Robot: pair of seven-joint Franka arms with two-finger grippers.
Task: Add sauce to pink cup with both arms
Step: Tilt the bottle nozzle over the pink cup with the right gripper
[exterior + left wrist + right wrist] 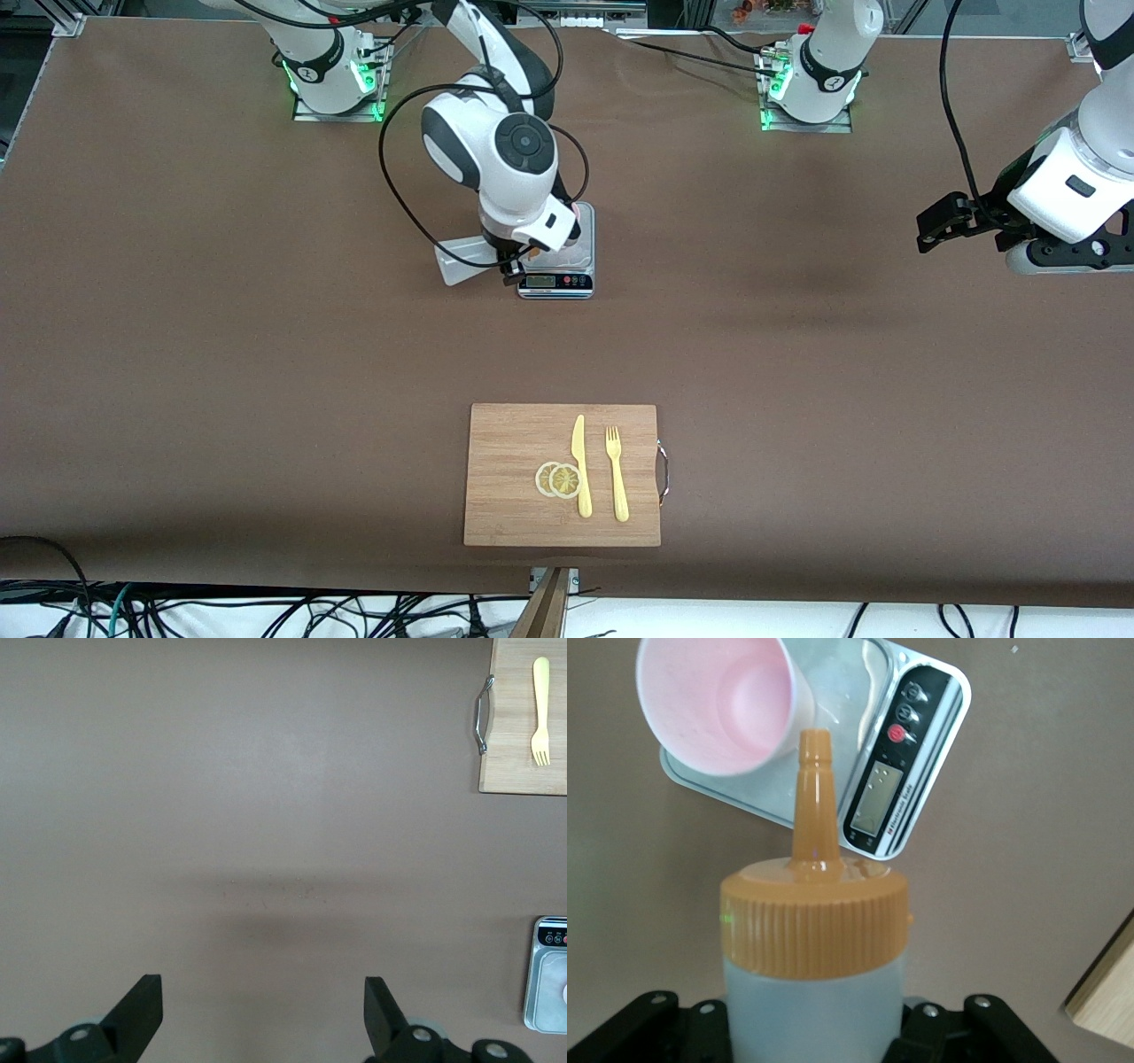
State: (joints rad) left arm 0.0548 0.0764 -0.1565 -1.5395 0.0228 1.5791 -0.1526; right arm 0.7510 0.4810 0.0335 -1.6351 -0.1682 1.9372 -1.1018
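I've got the right arm reaching out from its base with the wrist bent down over the scale (pixel 555 259). Right gripper (pixel 815 1041) is clamped on the sauce bottle (pixel 815 983), one finger (pixel 647 1028) on each side of the body, nozzle aimed at the scale. Left arm waits well away from the scale, at its own end of the table. Left gripper (pixel 941 221) hangs in the air, fingers (pixel 137 1010) spread wide, nothing between them.

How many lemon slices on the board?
2. Both lemon slices lie overlapping on the cutting board, beside the knife on the side toward the right arm's end; the fork lies past the knife. None seem hidden.
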